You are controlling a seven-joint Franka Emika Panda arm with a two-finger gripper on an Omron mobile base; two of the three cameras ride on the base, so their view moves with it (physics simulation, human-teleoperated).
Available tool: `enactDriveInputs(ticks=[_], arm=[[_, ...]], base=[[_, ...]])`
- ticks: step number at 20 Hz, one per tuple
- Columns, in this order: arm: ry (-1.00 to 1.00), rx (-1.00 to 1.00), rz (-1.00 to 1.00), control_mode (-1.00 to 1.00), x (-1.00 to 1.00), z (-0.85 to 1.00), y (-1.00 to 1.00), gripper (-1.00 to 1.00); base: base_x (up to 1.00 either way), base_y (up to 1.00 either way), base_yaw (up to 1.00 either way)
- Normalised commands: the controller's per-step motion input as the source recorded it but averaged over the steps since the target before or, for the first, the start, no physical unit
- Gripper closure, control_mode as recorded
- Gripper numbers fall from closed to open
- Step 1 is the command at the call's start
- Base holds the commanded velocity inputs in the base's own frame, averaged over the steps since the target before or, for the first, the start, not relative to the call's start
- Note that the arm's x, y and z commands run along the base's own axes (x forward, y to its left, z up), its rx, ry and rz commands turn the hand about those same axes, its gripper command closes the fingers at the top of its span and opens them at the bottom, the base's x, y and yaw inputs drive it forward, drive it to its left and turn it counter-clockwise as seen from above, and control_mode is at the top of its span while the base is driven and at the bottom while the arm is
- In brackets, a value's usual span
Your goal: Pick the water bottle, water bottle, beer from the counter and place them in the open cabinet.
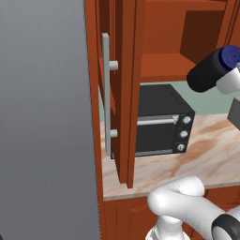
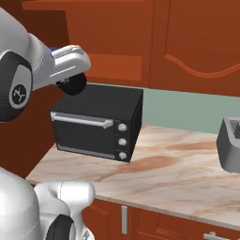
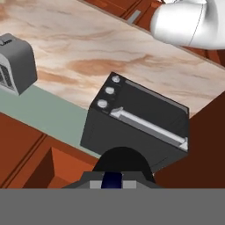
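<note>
A stout black water bottle (image 1: 207,72) with a dark blue lid (image 1: 231,54) hangs tilted in the air, its base pointing left toward the open cabinet (image 1: 164,62). My gripper (image 1: 228,70) is shut on it near the lid end. From the right base view the bottle's black base (image 2: 73,85) shows under the white hand (image 2: 70,58). In the hand view the bottle (image 3: 121,163) sits between the fingers, above the black oven. The beige marble counter (image 1: 211,152) lies below. The beer is out of view.
A black oven (image 1: 161,123) stands on the counter under the cabinet shelf. The cabinet door with its grey bar handle (image 1: 107,93) stands open at the left. A grey toaster (image 2: 229,145) sits far right. A grey wall (image 1: 44,117) fills the left.
</note>
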Motion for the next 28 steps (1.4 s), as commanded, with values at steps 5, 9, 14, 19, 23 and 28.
enactDriveInputs(ticks=[5, 9, 14, 19, 23, 28], arm=[[0.04, 0.05, -0.04, -1.0, 0.12, 0.22, -0.07, 1.0], [0.01, 0.04, -0.03, -1.0, 0.11, 0.18, -0.1, 1.0], [0.0, 0.01, -0.04, -1.0, 0.16, 0.05, -0.03, 1.0], [0.0, 0.0, -0.05, -1.0, 0.16, 0.0, 0.0, 1.0], [-0.01, 0.0, -0.06, -1.0, 0.16, 0.0, 0.0, 1.0], [-0.04, 0.0, -0.05, -1.0, 0.2, 0.0, -0.01, 1.0]], base=[[0.0, 0.0, 0.0], [0.0, 0.0, 0.0], [0.0, 0.0, 0.0], [0.0, 0.0, 0.0], [0.0, 0.0, 0.0], [0.0, 0.0, 0.0]])
